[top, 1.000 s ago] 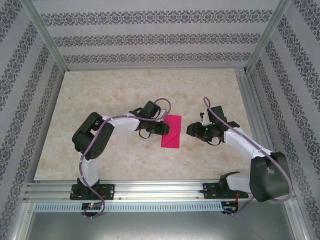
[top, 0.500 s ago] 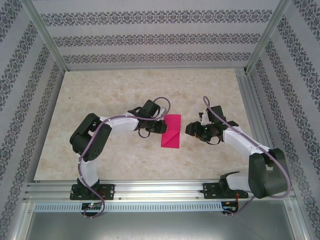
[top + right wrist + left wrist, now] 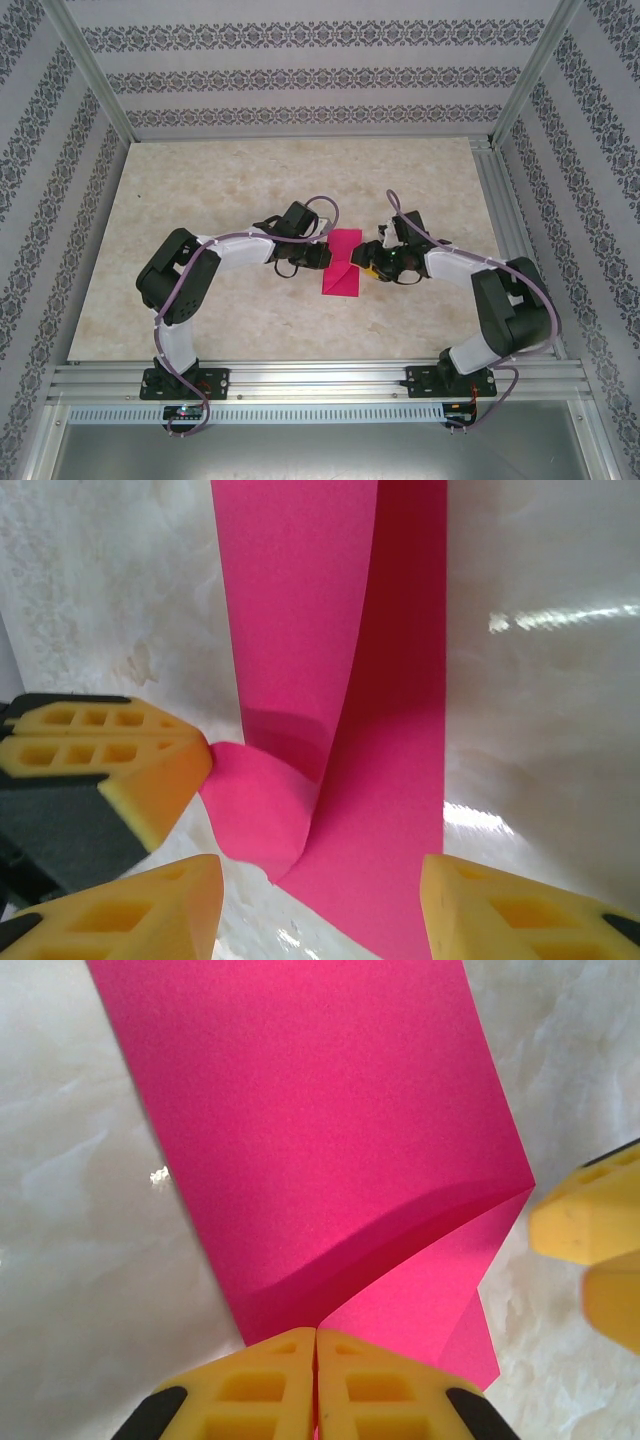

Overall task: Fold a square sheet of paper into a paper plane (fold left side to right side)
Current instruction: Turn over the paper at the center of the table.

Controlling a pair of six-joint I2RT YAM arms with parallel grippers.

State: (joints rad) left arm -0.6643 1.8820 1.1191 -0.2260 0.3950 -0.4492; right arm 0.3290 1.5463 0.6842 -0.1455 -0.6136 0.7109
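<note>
Sheet of paper (image 3: 345, 245) lies mid-table (image 3: 250, 170) between my two grippers, folded to a narrow band running roughly 12 to 6 o'clock in the top view. My left gripper (image 3: 316, 1338) is at the band's 9 o'clock edge. Its pads are pressed together, pinching the edge of the upper layer, which stands off the lower layer in a shallow curl right at my fingertips. The rest of the sheet spreads away toward 12 o'clock in the left wrist view. My right gripper (image 3: 322, 880) is at the 3 o'clock side, fingers spread and holding nothing. The band's near end lies between them and runs off toward 12 o'clock. Whether they touch it I cannot tell. In that same view my left pads (image 3: 110, 750) sit at 9 o'clock, against the curled flap.
</note>
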